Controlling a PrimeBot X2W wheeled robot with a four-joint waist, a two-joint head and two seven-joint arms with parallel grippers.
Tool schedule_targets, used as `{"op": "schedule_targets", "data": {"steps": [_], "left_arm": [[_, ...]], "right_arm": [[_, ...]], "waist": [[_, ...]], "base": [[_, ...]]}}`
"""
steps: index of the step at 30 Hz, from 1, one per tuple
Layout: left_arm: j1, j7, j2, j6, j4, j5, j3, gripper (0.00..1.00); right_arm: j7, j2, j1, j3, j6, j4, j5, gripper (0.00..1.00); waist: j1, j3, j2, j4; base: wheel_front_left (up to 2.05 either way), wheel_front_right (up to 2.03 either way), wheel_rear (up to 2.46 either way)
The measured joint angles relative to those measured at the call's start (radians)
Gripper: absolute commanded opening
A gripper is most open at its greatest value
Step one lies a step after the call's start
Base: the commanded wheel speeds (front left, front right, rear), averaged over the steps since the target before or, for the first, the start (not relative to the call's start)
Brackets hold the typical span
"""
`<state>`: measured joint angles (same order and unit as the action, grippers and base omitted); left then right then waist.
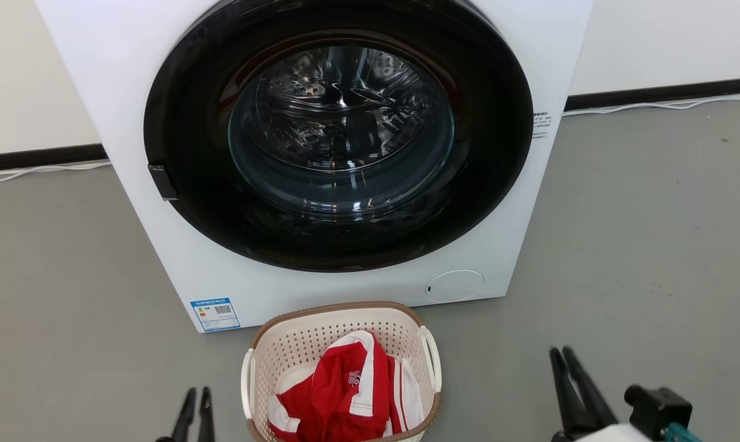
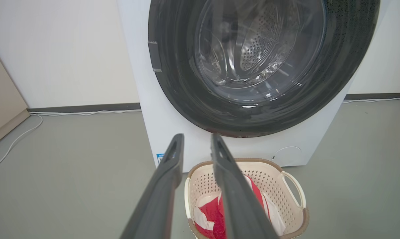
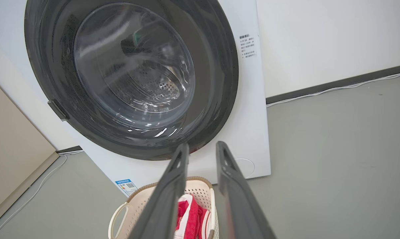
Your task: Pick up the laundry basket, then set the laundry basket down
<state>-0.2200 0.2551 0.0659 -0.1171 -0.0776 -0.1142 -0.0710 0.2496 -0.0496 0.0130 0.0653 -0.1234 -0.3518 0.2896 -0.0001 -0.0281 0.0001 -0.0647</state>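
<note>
Cream perforated plastic laundry basket [image 1: 284, 347] with a brown woven-look rim sits on the grey floor [image 1: 621, 245], just in front of the large white washing machine [image 1: 100, 61], a red-and-white garment [image 1: 345, 387] inside. My left gripper [image 1: 199, 393] and right gripper [image 1: 561, 353] flank it, clear of its handles, each with fingers narrowly parted and empty.

place: laundry room | evidence: front-load washing machine [image 1: 339, 153], laundry basket [image 1: 296, 344], grey floor [image 1: 640, 245]
</note>
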Motion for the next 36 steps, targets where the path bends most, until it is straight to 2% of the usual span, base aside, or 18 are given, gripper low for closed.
{"op": "schedule_targets", "data": {"steps": [36], "left_arm": [[0.047, -0.097, 0.000, 0.061, -0.059, -0.425, 0.027, 0.00]], "right_arm": [[-0.087, -0.002, 0.006, -0.037, 0.000, 0.011, 0.376, 0.00]], "waist": [[0.0002, 0.009, 0.0000, 0.019]], "base": [[0.00, 0.00, 0.00]]}}
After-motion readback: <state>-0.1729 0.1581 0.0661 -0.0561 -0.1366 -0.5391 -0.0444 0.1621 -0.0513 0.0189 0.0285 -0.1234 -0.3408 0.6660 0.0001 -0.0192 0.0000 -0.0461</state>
